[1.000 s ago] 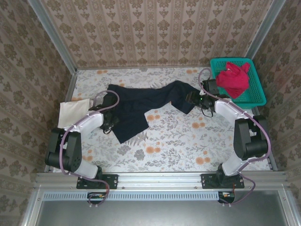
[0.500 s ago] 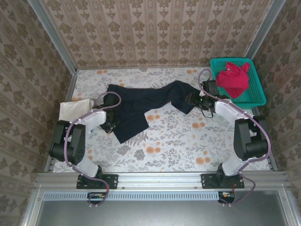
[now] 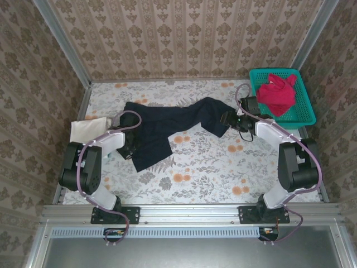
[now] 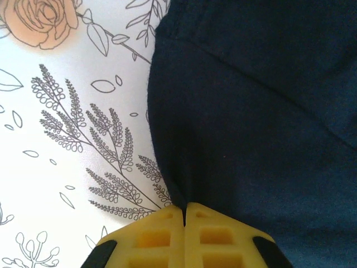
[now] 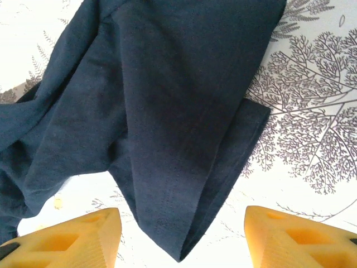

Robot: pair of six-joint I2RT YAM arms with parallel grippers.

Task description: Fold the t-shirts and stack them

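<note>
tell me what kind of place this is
Likely a robot test cell dressed as a home: wallpapered panels in an aluminium frame, a floral table, a navy t-shirt laid out.

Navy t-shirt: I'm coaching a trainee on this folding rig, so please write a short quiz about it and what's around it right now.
1. True or false: the red t-shirt lies in the teal basket.
2. The right fingers are: A) shut on the navy t-shirt; B) apart, with an end of the navy t-shirt between them; C) holding the red t-shirt.
3. Which t-shirt lies just left of the left arm?
Key: 1 true; 2 B; 3 the cream-white t-shirt.
</note>
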